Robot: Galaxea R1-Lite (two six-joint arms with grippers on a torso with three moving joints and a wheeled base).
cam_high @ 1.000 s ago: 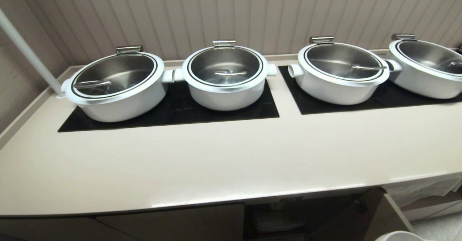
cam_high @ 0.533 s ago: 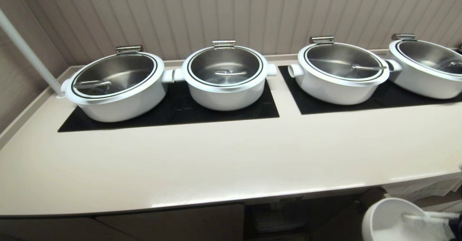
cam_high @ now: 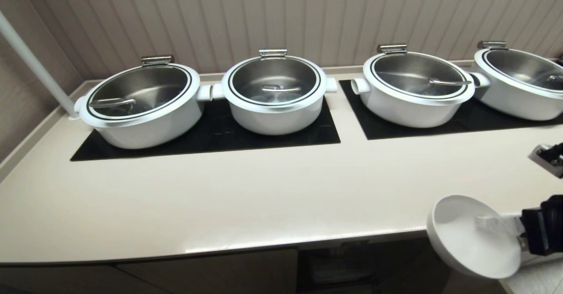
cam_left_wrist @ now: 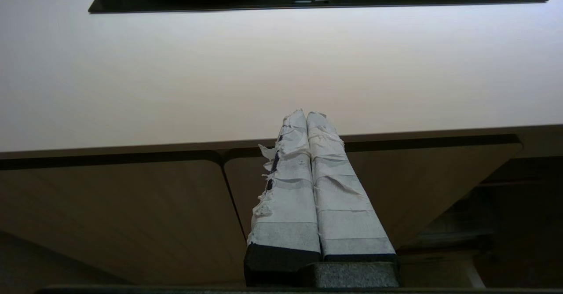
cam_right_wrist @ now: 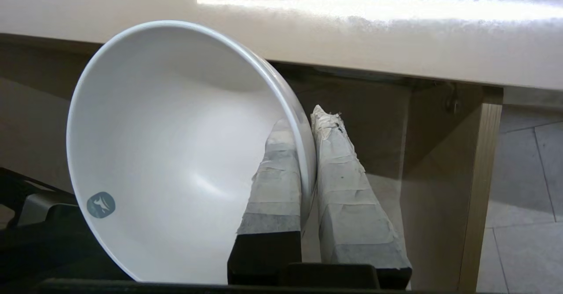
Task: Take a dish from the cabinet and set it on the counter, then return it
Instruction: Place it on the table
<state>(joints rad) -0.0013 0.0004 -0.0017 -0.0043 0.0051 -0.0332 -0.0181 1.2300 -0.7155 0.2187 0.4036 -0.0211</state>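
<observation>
Looking at where you are, the first step is behind you: the dish [cam_high: 473, 237] is out of the cabinet [cam_right_wrist: 444, 188] and in the air at the near right, at the counter's front edge and not yet resting on anything. Your right gripper [cam_right_wrist: 306, 122] has its jaws clenched on the dish's rim, one taped finger inside the bowl and one outside, and the bowl hangs steeply tilted, its opening turned sideways rather than up. In the head view it overlaps the front lip of the counter [cam_high: 264, 197]; I cannot tell whether it already clears that edge in height.

Your left gripper [cam_left_wrist: 306, 114] is parked in front of the shut cabinet doors on the left, just above the height of the counter edge, its jaws pressed together on nothing.

What is left, as I judge it: carry the dish over the counter, level it so the foot faces down, set it on the bare cream surface in front of the black glass panels [cam_high: 206, 131] and well short of the four lidded pots [cam_high: 272, 96], let go, then take hold again and put it back on the shelf. Roughly a third of the job looks done. The open compartment under the counter at the right is dark, so its contents cannot be made out.
</observation>
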